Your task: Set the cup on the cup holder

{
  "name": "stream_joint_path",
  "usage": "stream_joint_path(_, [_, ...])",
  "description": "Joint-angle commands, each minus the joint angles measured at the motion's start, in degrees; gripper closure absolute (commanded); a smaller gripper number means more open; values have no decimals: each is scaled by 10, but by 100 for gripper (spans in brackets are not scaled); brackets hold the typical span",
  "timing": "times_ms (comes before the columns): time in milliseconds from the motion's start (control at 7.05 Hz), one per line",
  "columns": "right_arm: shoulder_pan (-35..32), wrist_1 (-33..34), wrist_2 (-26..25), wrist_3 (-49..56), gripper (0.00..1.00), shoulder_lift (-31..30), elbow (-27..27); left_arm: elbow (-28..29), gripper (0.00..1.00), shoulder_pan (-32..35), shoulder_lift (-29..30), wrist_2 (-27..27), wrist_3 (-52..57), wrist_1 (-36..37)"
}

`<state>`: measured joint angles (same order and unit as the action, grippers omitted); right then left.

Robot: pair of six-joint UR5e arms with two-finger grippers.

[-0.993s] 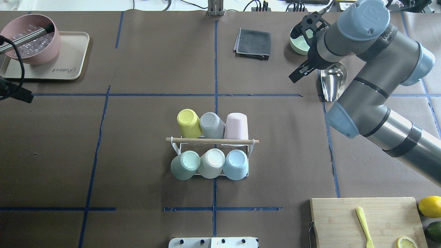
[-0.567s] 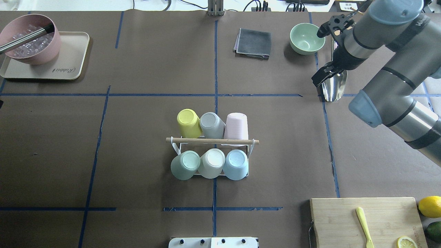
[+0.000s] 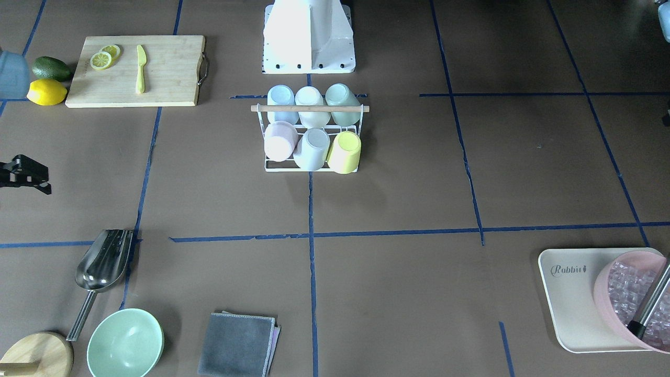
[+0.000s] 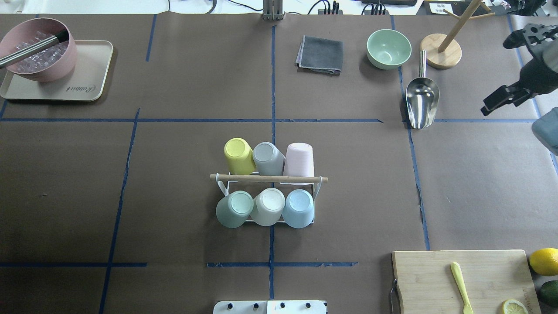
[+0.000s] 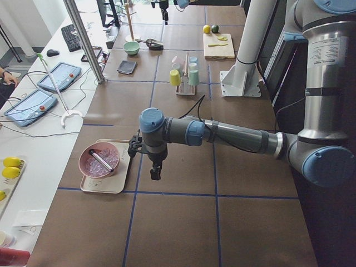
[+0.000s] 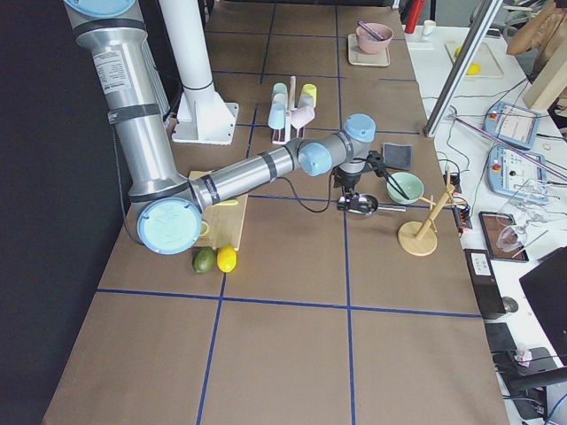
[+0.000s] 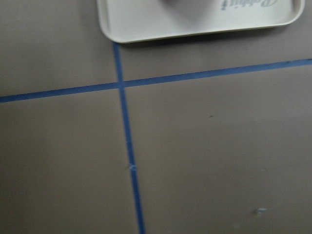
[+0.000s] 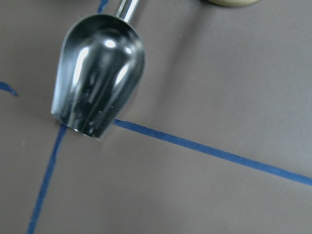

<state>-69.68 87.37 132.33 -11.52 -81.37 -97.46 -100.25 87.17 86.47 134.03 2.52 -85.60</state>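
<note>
mid-table, the cup holder [image 4: 261, 178] stands with six cups upside down on its prongs: the yellow cup [image 4: 239, 155], grey cup [image 4: 267, 158] and pink cup [image 4: 299, 159] in the far row, and the green cup [image 4: 234, 208], white cup [image 4: 268, 206] and blue cup [image 4: 299, 207] in the near row. the right gripper [image 4: 492, 104] hangs at the table's right edge, well apart from the holder and near the metal scoop [image 4: 420, 102]; i cannot tell how wide its jaws stand. the left gripper [image 5: 155, 169] hangs beside the tray [image 5: 105, 183], fingers pointing down; i cannot tell whether it is parted or closed.
</note>
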Motion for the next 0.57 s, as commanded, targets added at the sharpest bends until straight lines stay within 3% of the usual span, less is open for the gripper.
stream_joint_path(0, [-74,1,27,83,0,-71,0,41,0,23,-4,17,22,-2])
stream_joint_path(426, [-160,7,27,136,0,-146,-5,47,0,24,2,16,-8,-3])
